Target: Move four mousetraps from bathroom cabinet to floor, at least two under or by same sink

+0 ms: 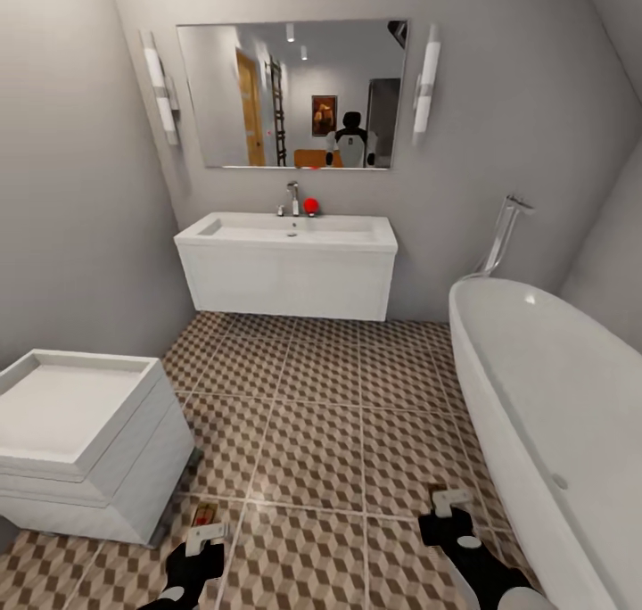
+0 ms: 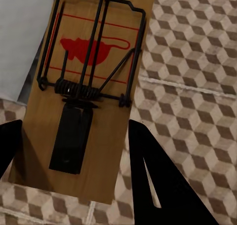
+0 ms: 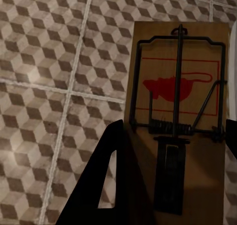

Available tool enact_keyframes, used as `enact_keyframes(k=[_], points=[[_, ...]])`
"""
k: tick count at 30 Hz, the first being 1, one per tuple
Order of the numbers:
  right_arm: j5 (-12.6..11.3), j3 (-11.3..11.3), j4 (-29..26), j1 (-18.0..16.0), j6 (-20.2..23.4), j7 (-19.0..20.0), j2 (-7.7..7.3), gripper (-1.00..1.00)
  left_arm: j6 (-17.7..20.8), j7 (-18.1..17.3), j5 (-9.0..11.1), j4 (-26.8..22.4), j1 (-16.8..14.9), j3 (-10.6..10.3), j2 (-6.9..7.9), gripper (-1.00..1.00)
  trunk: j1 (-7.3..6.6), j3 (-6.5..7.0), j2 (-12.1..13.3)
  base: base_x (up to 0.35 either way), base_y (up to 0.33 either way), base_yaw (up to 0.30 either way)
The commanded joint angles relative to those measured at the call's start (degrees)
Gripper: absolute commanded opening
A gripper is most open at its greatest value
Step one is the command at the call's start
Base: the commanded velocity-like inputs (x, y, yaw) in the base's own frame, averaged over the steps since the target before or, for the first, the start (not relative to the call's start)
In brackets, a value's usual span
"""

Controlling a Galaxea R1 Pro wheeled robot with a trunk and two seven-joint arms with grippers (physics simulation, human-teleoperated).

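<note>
Both grippers, left (image 1: pixel 207 533) and right (image 1: pixel 450 501), grip a trap each; sink (image 1: pixel 287 276) far at 12 o'clock, so dropping here risks missing it.

The bathroom floor (image 1: pixel 321 414) carries a white cabinet (image 1: pixel 85 449) near left. A white bathtub (image 1: pixel 553 396) stands right.

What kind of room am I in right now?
A bathroom: a white wall-hung sink under a mirror, a white bathtub on the right, and cube-patterned floor tiles.
</note>
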Motion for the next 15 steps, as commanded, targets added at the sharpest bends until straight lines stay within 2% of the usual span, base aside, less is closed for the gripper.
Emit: enact_keyframes(k=[1,15], points=[[0.58,-0.44,0.09,-0.05,-0.25,-0.03,0.03,-1.0,-0.33,0.31,0.24,0.22,-0.09,-0.49,-0.03,-1.0,0.02,-0.05,-0.03,0.18,0.0,0.004],[0.58,-0.44,0.09,-0.05,-0.25,0.01,0.02,-1.0,-0.33,0.31,0.24,0.22,-0.09,-0.49,-0.02,-1.0,0.02,-0.05,-0.03,0.188,0.0,-0.006]])
